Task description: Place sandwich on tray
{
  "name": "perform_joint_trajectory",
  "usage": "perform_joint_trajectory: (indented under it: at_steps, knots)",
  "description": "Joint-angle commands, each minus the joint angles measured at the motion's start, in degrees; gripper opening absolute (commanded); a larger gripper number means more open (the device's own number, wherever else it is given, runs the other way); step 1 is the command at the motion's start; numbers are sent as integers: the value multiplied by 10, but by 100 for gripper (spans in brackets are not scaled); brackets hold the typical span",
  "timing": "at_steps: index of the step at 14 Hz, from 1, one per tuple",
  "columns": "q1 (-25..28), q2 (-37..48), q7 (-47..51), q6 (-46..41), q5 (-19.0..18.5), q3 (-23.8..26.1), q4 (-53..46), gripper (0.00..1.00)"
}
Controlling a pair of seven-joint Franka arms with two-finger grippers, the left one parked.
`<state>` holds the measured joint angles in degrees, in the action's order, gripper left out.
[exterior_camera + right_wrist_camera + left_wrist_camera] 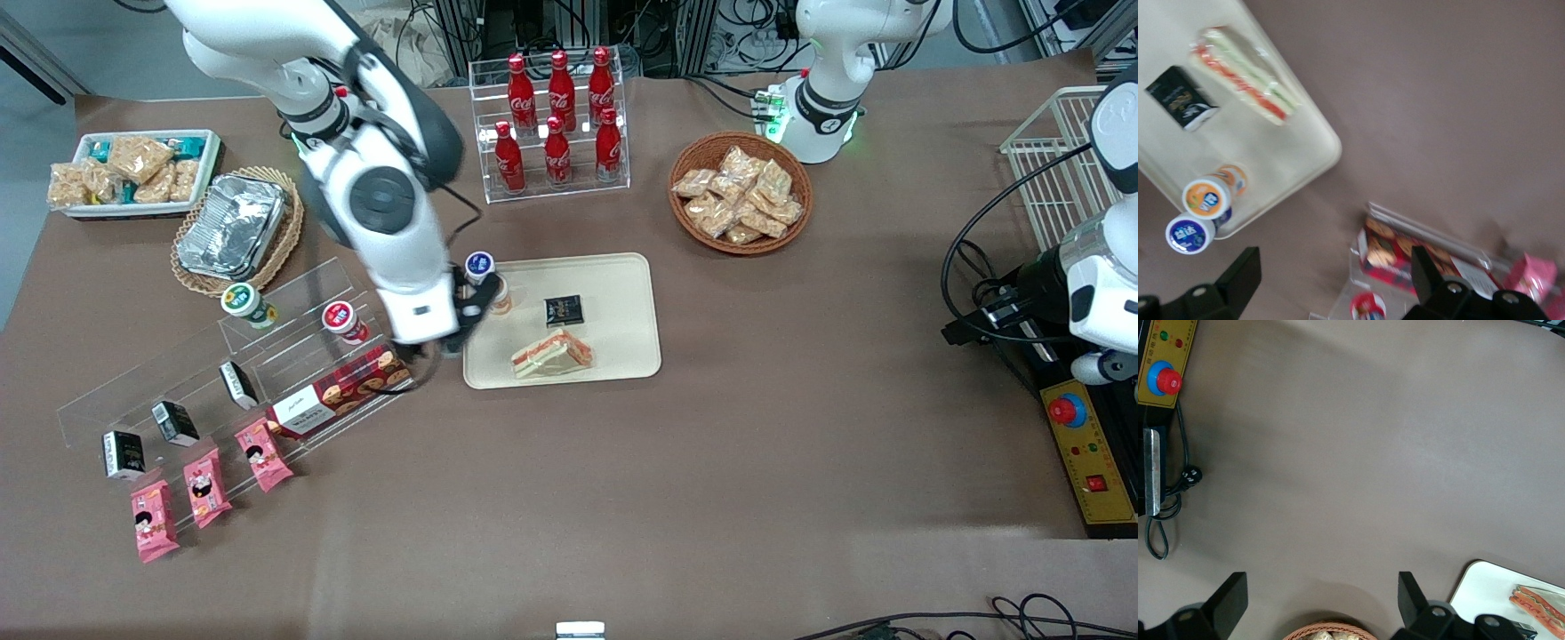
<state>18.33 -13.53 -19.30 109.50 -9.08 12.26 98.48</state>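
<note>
Sandwich [552, 354] lies on the tray [622, 293]; gripper [462, 331], fingers spread and empty, hangs beside the tray's edge

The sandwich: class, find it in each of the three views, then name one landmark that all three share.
Front view: the sandwich lies on the tray, nearer the camera than the black packet; the gripper, fingers open, hangs beside the tray.
Left wrist view: the sandwich shows at the picture's edge.
Right wrist view: the sandwich lies beside the black packet.
Shared landmark: the tray.

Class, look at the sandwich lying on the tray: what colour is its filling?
Orange-red with a green layer between pale bread; the sandwich shows it best in the right wrist view.
</note>
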Motion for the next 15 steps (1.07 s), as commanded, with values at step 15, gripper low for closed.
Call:
perform_joint_trajectory:
  at_steps: [15]
  knots:
    - [-223, 170, 154, -123, 103, -147, -7, 100]
